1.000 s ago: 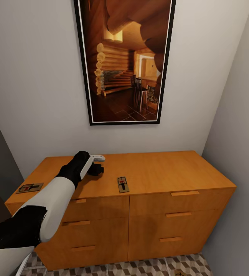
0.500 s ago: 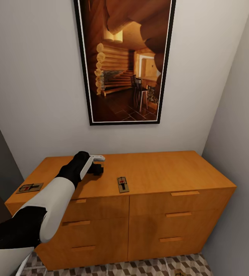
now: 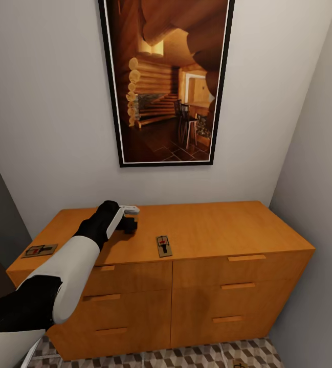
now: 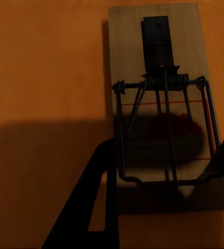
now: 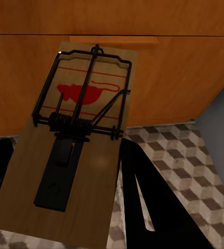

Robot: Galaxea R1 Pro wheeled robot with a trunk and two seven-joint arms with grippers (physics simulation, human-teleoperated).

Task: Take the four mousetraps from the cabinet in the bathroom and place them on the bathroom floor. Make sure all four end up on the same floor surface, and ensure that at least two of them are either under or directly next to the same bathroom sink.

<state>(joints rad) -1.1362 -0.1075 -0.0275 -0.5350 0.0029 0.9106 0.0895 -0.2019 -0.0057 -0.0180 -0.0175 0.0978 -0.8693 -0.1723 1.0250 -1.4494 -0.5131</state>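
While the left gripper (image 4: 166, 171) grips a mousetrap (image 4: 166, 109) on the cabinet (image 3: 212, 230) top, fingers closed on its edges, the right gripper (image 5: 60, 176) grips another trap (image 5: 75, 140) before the cabinet's drawers; two more traps (image 3: 163, 245) (image 3: 40, 250) lie atop it.

your left arm (image 3: 68, 266) was smooth white along the forearm, with glossy black shells at the elbow and wrist. your left end effector (image 3: 130, 225) was black, its fingers (image 4: 91, 207) flat dark blades.

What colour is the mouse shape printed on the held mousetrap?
Red, on the mousetrap board; clearest in the right wrist view.
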